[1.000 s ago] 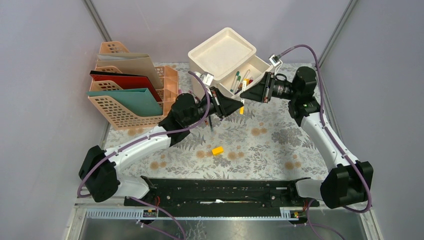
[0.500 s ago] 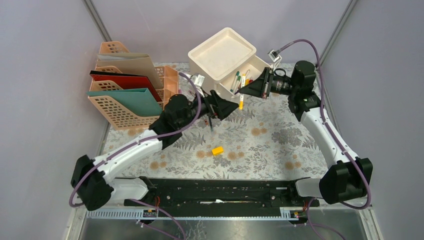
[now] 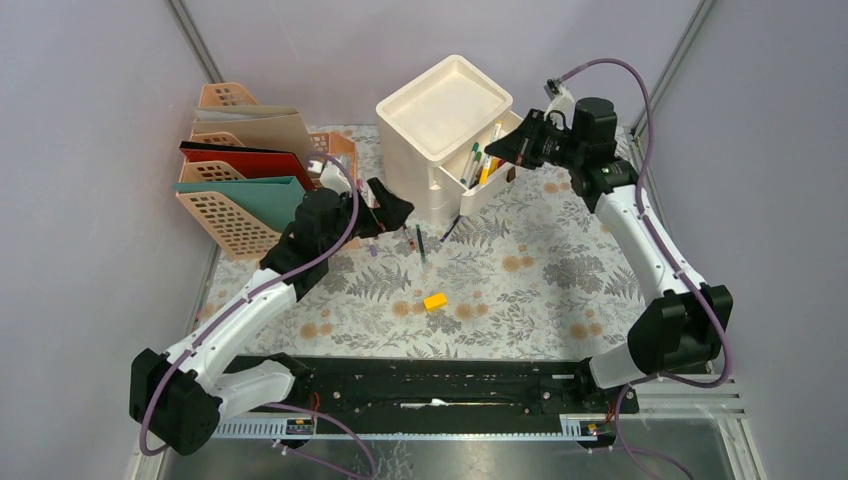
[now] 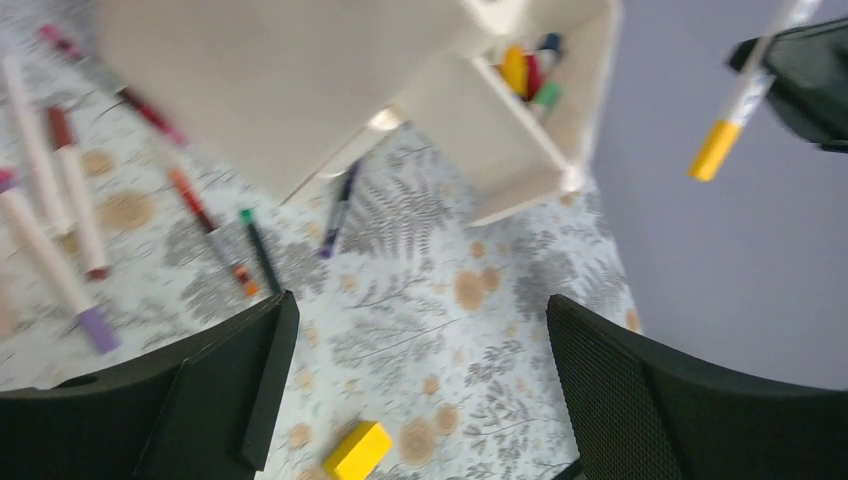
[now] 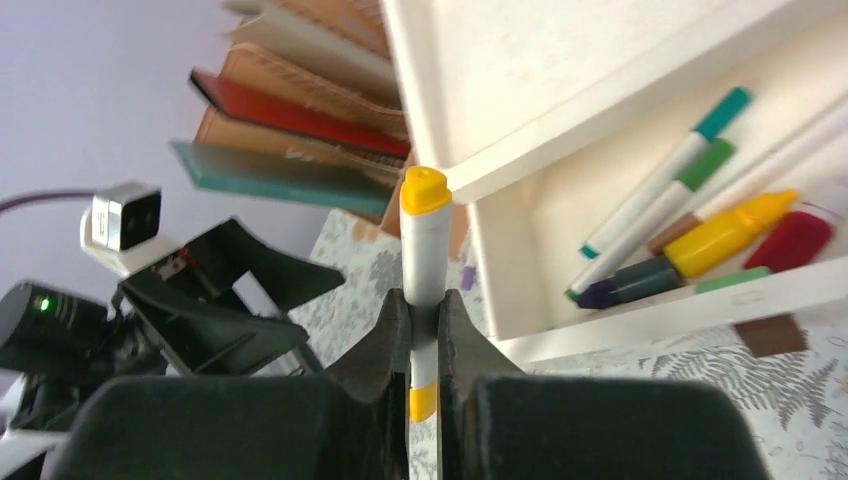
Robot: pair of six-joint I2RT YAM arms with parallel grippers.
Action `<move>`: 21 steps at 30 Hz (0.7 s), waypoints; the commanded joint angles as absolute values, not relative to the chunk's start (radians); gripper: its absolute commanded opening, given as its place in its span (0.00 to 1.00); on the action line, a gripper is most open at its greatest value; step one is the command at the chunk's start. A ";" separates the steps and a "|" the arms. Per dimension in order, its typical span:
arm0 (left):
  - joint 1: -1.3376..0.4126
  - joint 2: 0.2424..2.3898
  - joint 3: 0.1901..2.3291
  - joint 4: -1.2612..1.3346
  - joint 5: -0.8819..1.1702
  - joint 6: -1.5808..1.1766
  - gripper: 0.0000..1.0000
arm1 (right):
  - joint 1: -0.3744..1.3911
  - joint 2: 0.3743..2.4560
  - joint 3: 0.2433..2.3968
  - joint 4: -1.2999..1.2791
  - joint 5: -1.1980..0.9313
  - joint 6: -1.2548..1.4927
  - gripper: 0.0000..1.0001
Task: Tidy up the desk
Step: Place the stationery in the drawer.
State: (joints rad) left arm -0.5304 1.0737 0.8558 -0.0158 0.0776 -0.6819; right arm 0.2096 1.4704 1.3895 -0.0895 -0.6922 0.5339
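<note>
File rack [image 3: 235,215]: peach lattice, far left corner, holding red, teal and beige folders
Table [image 3: 560,290]: fern-and-flower cloth, lying beyond the arm bases, carrying every item listed
Left hand [image 3: 392,203]: released, fingers wide apart, empty, above the cloth just right of the rack
Loose pens [image 3: 420,243]: scattered on the cloth near the left hand
Yellow block [image 3: 435,300]: alone, centre
Drawer unit [image 3: 445,105]: white, far centre, one drawer out with markers inside
Right hand [image 3: 505,150]: clenched on a yellow-capped marker [image 5: 425,240], over the open drawer
</note>
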 commanded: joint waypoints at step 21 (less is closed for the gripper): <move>-0.414 1.060 0.775 -0.273 -0.067 -0.773 0.99 | 0.217 1.665 1.626 -0.257 -0.378 0.484 0.67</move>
